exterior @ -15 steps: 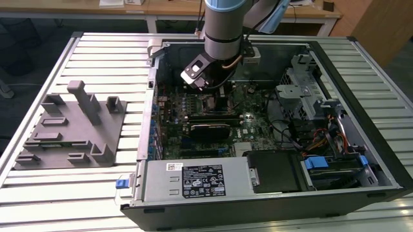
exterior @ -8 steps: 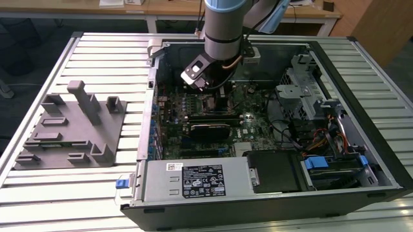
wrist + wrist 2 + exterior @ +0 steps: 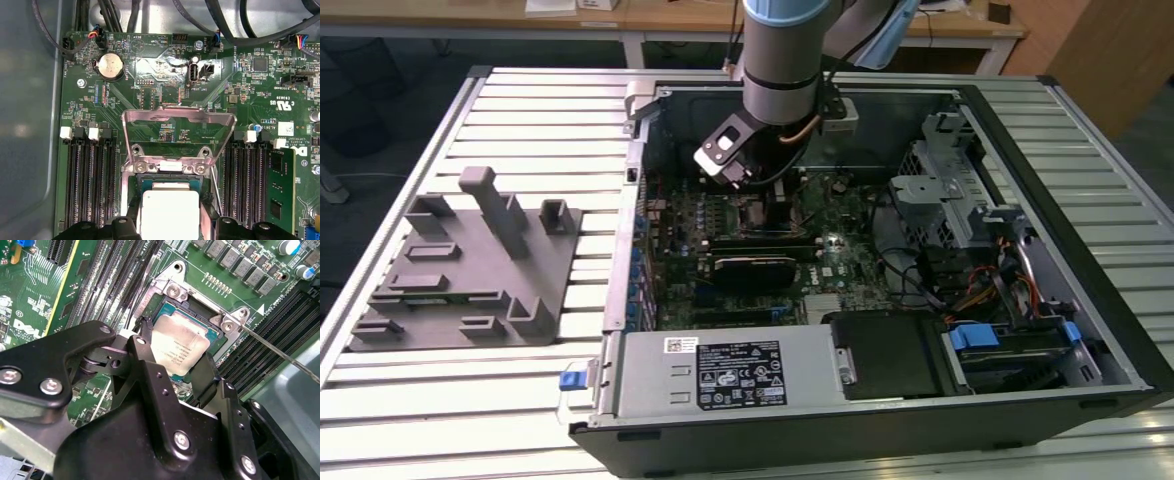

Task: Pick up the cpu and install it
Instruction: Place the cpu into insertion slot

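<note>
Fingers (image 3: 206,376) tight on opposite edges of the cpu (image 3: 177,346), flat, top up.

cpu (image 3: 180,337) partly hidden behind the black tool (image 3: 172,357) in the second wrist view, one edge cut off in the first wrist view, motherboard (image 3: 854,262) partly behind the arm (image 3: 781,70) in the exterior view

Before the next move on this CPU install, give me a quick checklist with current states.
1. The load plate flipped up off the socket: ok.
2. The lever released and swung aside: ok.
3. The gripper shut on the cpu: ok.
4. The cpu centred over the socket opening: ok.
5. The cpu seated flat: cannot tell.
6. Corner marks aligned: cannot tell.
</note>
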Controlling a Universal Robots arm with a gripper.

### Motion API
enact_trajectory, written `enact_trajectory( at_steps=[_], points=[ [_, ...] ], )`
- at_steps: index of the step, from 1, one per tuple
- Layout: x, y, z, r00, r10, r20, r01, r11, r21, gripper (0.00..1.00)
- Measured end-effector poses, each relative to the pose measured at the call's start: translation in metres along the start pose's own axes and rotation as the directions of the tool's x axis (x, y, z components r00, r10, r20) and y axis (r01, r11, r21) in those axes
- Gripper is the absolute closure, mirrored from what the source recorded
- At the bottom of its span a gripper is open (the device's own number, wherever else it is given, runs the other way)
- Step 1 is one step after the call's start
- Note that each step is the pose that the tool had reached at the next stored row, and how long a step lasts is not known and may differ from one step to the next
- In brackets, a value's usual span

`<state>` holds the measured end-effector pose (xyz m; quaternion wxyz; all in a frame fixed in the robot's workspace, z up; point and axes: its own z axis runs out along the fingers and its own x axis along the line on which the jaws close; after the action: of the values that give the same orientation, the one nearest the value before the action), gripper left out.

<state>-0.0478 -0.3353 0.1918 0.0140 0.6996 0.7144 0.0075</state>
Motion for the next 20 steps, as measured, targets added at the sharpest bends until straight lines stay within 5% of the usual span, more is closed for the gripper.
enact_trajectory(
  at_steps=[10, 20],
  points=[
    [0.0000, 0.0000, -0.0005, 1.0000, 0.000, 0.0001, 0.000, 1.0000, 0.0001, 0.38],
    [-0.0001, 0.0003, -0.0098, 1.0000, 0.000, -0.0001, 0.000, 1.0000, -0.0001, 0.38]
  ],
)
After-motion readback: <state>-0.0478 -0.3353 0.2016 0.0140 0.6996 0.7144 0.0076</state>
